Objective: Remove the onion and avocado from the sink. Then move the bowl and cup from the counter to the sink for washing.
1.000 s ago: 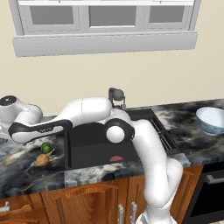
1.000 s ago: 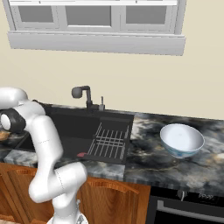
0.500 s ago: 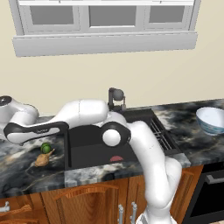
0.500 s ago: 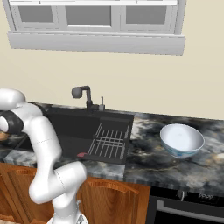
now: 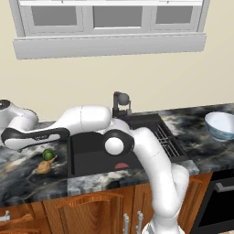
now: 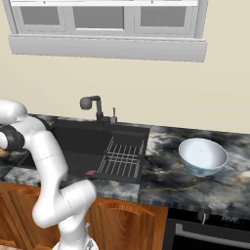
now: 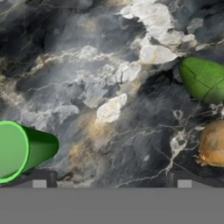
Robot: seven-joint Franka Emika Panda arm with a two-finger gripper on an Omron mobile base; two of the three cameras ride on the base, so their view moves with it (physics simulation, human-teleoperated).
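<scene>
In the hand view my gripper (image 7: pixel 111 179) is open over the marbled counter (image 7: pixel 109 87), its tips wide apart with only bare stone between them. The bright green cup (image 7: pixel 22 151) stands upright at the left, beside the left fingertip. The dark green avocado (image 7: pixel 203 78) and the tan onion (image 7: pixel 214 142) rest on the counter at the right. In the left base view the avocado (image 5: pixel 47 154) and onion (image 5: pixel 43 167) sit just left of the black sink (image 5: pixel 91 151), under my outstretched forearm. The white bowl (image 5: pixel 221 125) (image 6: pixel 202 155) stands on the counter right of the sink (image 6: pixel 78 141).
A dark faucet (image 5: pixel 120 101) (image 6: pixel 95 105) rises behind the sink. A wire rack (image 6: pixel 122 158) fills the basin's right part, and a small red thing (image 5: pixel 121 166) lies on its floor. My arm spans the basin's left half. Wooden cabinets (image 5: pixel 91 212) run below.
The arm has crept slightly to the left over the counter. The jaws stay open, and the onion, avocado and bowl have not moved.
</scene>
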